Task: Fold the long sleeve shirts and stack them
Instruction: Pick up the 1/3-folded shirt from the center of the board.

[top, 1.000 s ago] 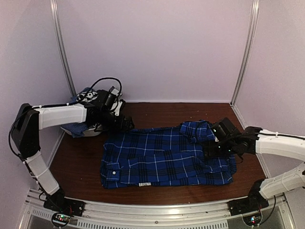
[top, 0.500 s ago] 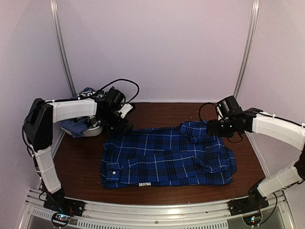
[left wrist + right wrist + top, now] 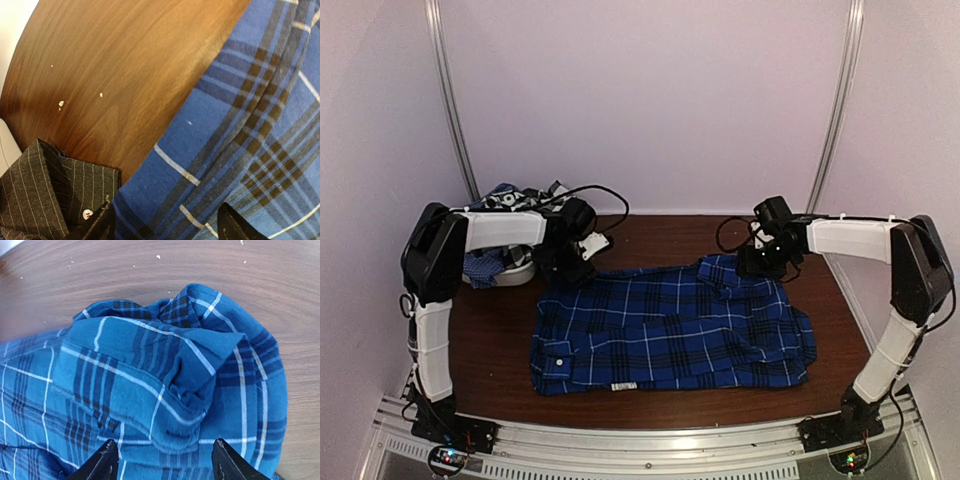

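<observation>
Left pincer (image 3: 167, 227) hovers spread over the blue shirt (image 3: 670, 330). My right pincer (image 3: 162, 462), spread too, hangs above its bunched corner.

top view high at the near side, over the table (image 3: 660, 238); wrist views close down on the same plaid shirt (image 3: 670, 330)

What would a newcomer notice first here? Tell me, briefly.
The royal-blue plaid shirt lies spread flat across the middle of the brown table. The left gripper and right gripper hang open over its two far corners, one each. A crumpled heap of other shirts sits at the table's far left.
</observation>
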You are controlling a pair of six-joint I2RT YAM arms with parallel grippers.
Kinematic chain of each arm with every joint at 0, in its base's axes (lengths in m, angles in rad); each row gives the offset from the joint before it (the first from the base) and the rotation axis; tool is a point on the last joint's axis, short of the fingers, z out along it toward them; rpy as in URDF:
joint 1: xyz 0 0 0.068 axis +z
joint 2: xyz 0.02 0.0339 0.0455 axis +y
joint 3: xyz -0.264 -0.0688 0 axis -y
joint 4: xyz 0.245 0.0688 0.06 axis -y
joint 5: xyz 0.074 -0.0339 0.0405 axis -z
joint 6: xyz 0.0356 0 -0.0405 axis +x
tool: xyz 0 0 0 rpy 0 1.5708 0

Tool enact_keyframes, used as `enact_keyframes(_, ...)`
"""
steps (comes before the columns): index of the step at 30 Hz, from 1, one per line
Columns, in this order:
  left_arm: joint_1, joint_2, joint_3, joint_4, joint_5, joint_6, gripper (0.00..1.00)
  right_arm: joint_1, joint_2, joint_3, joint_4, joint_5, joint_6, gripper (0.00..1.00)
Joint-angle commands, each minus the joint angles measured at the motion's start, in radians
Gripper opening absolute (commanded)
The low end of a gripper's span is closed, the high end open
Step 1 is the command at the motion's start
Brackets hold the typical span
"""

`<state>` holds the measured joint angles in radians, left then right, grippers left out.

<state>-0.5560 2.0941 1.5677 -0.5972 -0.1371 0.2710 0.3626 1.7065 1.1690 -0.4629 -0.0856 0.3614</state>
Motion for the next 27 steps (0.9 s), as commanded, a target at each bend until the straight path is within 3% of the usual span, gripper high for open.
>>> enact_keyframes(1,0.002,0.021,0.026,-0.009,-0.032,0.042,0.68,-0.021,0.071,0.054,0.028,-0.02,-0.029,0.61)
enact_keyframes(10,0.002,0.03,0.031,-0.009,-0.036,0.036,0.58,-0.042,0.126,0.063,0.051,-0.006,-0.045,0.55)
enact_keyframes(16,0.002,0.042,0.037,-0.009,-0.048,0.044,0.44,-0.045,0.129,0.065,0.071,-0.046,-0.066,0.28)
enact_keyframes(20,0.002,0.04,0.047,-0.01,-0.067,0.042,0.28,-0.048,0.091,0.066,0.054,-0.052,-0.072,0.02)
enact_keyframes(27,0.001,-0.005,0.047,-0.023,-0.063,0.019,0.03,-0.05,-0.068,0.045,-0.039,-0.048,-0.082,0.0)
